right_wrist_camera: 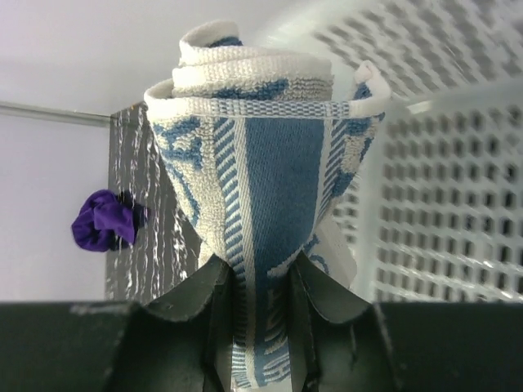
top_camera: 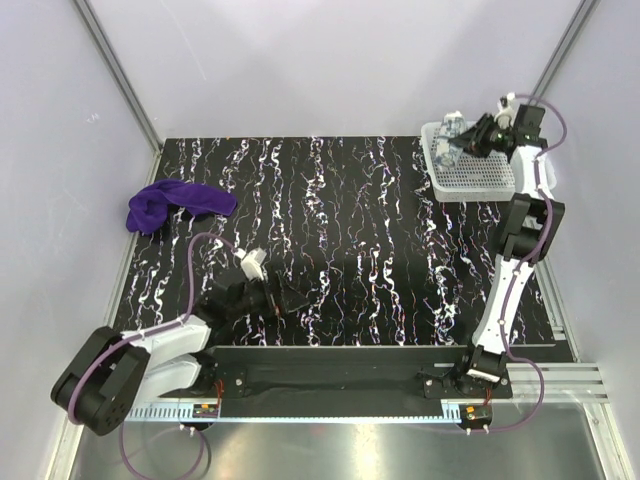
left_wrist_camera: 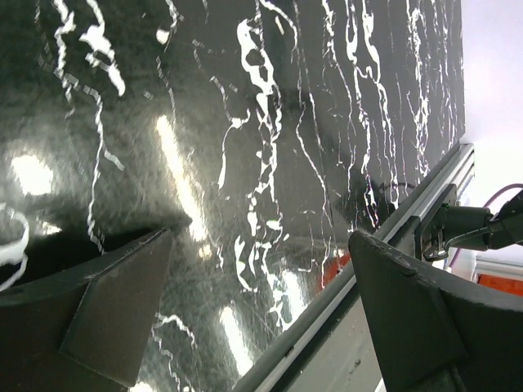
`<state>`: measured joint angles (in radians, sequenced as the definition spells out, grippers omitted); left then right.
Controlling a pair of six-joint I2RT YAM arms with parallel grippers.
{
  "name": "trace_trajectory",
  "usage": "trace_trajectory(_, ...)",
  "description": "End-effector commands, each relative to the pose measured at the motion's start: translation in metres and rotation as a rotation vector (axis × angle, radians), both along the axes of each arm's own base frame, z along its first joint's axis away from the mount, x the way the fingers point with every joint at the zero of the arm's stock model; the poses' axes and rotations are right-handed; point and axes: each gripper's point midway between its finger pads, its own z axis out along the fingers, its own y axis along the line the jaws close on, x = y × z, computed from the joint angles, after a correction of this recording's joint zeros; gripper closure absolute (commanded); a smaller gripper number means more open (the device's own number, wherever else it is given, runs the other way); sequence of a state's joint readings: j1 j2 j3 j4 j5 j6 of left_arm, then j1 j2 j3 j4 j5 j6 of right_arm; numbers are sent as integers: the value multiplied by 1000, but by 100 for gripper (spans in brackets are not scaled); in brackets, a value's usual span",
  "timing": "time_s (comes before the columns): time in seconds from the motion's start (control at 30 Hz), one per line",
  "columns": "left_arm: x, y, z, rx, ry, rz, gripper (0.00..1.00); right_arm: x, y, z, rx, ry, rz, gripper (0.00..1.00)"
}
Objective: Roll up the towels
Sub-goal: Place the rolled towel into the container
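Right gripper (right_wrist_camera: 261, 282), jaws partly closed, pinches the rolled patterned towel (right_wrist_camera: 270, 163) at the basket (top_camera: 478, 180), far right. Left gripper (left_wrist_camera: 257, 302) stands wide open and empty, near left. Purple towel (top_camera: 178, 203) lies crumpled at far left. Judged next: release the roll into the basket, then roll the purple.

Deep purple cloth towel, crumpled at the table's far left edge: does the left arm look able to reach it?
Probably yes: the left tool is open and empty, and only bare black marbled table lies between it and the purple towel.
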<state>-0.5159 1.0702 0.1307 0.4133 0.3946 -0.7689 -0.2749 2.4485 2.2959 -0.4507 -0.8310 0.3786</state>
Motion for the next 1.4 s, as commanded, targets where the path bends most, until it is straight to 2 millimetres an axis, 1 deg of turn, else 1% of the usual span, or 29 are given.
trace_trajectory(0.0, 5, -3, -5, 24, -15, -28, 1, -14, -13, -21, 138, 92, 61, 85)
trace_trajectory(0.03, 7, -4, -5, 22, -17, -29, 1, -12, -15, -34, 124, 102, 69, 85)
trace_trajectory(0.13, 8, -4, -8, 28, -4, -30, 1, -16, -16, -57, 123, 173, 63, 84)
trace_trajectory(0.17, 8, -5, -9, 30, 0, -30, 1, -21, -16, -75, 132, 227, 59, 84)
trace_trajectory(0.2, 8, -5, -9, 30, 1, -30, 1, -20, -17, -79, 111, 228, 61, 84)
trace_trajectory(0.23, 8, -5, -10, 31, 3, -30, 1, -21, -19, -93, 88, 258, 47, 84)
trace_trajectory(0.27, 8, -5, -10, 33, 5, -32, 1, -27, -19, -100, 78, 293, 46, 84)
trace_trajectory(0.33, 8, -4, -11, 35, 6, -29, 1, -29, -21, -107, 21, 296, 47, 84)
trace_trajectory(0.37, 9, -4, -12, 36, 9, -29, 1, -30, -19, -108, 15, 299, 55, 84)
trace_trajectory(0.47, 9, -5, -12, 36, 12, -33, 1, -33, -9, -110, -42, 291, 90, 82)
trace_trajectory(0.5, 9, -5, -12, 38, 12, -33, 1, -33, -7, -112, -82, 278, 106, 82)
trace_trajectory(0.53, 9, -5, -13, 39, 17, -32, 1, -31, 1, -115, -136, 280, 113, 81)
trace_trajectory(0.6, 10, -6, -14, 41, 19, -34, 1, -33, 9, -118, -196, 275, 143, 79)
trace_trajectory(0.63, 9, -5, -14, 41, 21, -34, 1, -32, 13, -123, -243, 287, 140, 78)
trace_trajectory(0.67, 10, -6, -13, 41, 18, -33, 1, -34, 15, -130, -262, 308, 144, 74)
trace_trajectory(0.7, 9, -5, -14, 42, 20, -33, 1, -32, 16, -130, -286, 302, 145, 72)
trace_trajectory(0.73, 9, -5, -14, 43, 19, -33, 1, -31, 18, -137, -318, 319, 136, 70)
trace_trajectory(0.77, 10, -6, -14, 43, 20, -31, 1, -30, 17, -141, -339, 326, 125, 62)
trace_trajectory(0.87, 10, -5, -15, 47, 26, -32, 1, -29, 13, -148, -408, 347, 93, 49)
trace_trajectory(0.9, 10, -5, -15, 46, 25, -32, 1, -29, 8, -153, -440, 358, 73, 44)
trace_trajectory(0.97, 10, -6, -15, 46, 25, -33, 1, -25, 4, -145, -470, 336, 51, 38)
trace_trajectory(1.0, 11, -6, -15, 46, 25, -33, 1, -25, -2, -147, -494, 344, 30, 34)
trace_trajectory(1.03, 10, -6, -16, 47, 28, -35, 1, -23, -4, -139, -507, 328, 17, 32)
trace_trajectory(1.1, 10, -6, -15, 47, 27, -33, 1, -19, -8, -133, -526, 308, -5, 28)
trace_trajectory(1.17, 10, -6, -15, 47, 27, -33, 1, -14, -10, -116, -533, 270, -26, 24)
trace_trajectory(1.2, 10, -6, -15, 47, 27, -33, 1, -12, -10, -112, -530, 264, -35, 22)
trace_trajectory(1.23, 11, -6, -15, 48, 27, -32, 1, -10, -10, -101, -529, 243, -43, 19)
trace_trajectory(1.37, 10, -6, -16, 49, 28, -32, 1, -5, -8, -75, -514, 194, -64, 12)
